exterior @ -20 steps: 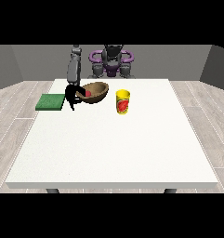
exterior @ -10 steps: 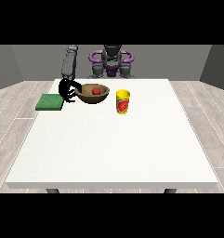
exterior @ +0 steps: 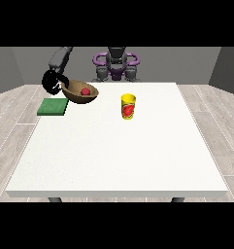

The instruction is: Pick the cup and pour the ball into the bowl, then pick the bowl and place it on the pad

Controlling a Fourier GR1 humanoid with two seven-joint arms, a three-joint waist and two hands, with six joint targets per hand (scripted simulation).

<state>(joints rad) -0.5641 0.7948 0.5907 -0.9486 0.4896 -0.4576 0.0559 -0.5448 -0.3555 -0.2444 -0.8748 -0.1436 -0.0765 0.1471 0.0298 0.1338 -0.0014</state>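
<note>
In the upper left of the frame, the hand at the view's left (exterior: 52, 81) is clasped on the left rim of the brown bowl (exterior: 80, 92), its dark fingers curled round the edge. The bowl hangs clear of the white desk (exterior: 118, 146), tilted so that its opening faces partly toward the camera, and the red ball (exterior: 85, 91) lies inside it near the middle. Just below and to the left of the bowl, the green pad (exterior: 53, 106) lies flat at the desk's left edge; the bowl overlaps the pad's upper right corner in the picture but does not rest on it. The yellow cup (exterior: 128, 106) stands upright on the desk, well apart to the right of the bowl, near the upper middle of the frame. The other hand does not show.
</note>
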